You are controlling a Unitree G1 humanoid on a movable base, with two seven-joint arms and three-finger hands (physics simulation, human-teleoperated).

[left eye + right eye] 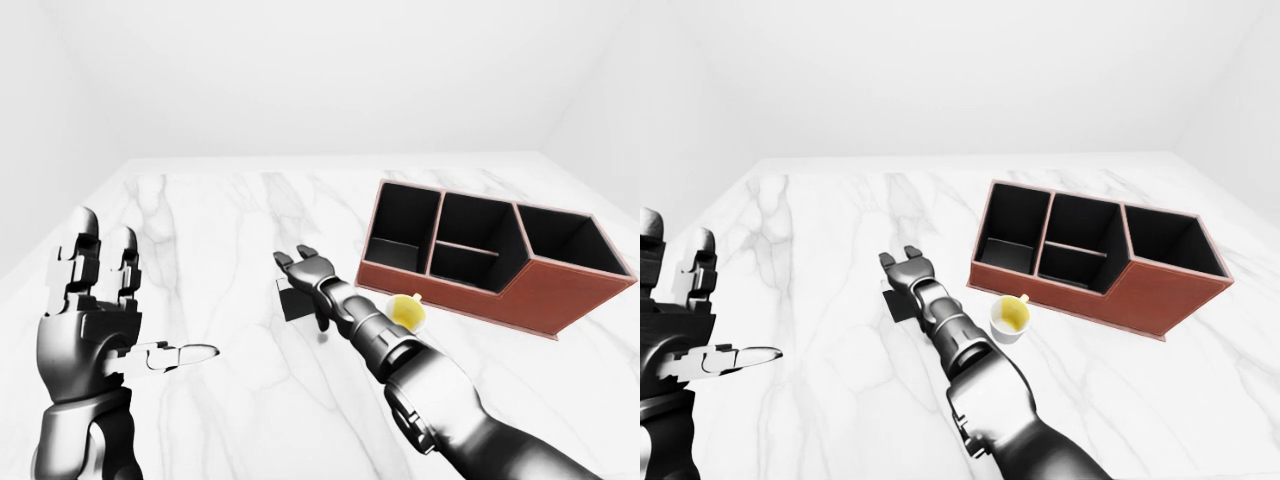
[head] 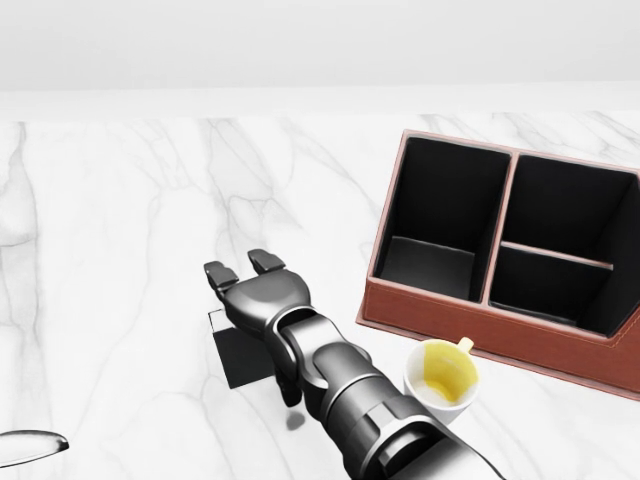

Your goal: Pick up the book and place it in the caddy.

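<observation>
Right hand (image 2: 240, 275) spread over upright black book (image 2: 238, 355) on white marble desk (image 2: 120, 250); best pinched by edges before lifting toward brown caddy (image 2: 440, 325)

Bright, even light — sharp renders, shadows faint.

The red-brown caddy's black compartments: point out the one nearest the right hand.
It is the tall compartment at the left end of the red-brown caddy, seen in the head view. The other compartments lie farther right, away from the right hand hovering over the small black book.
</observation>
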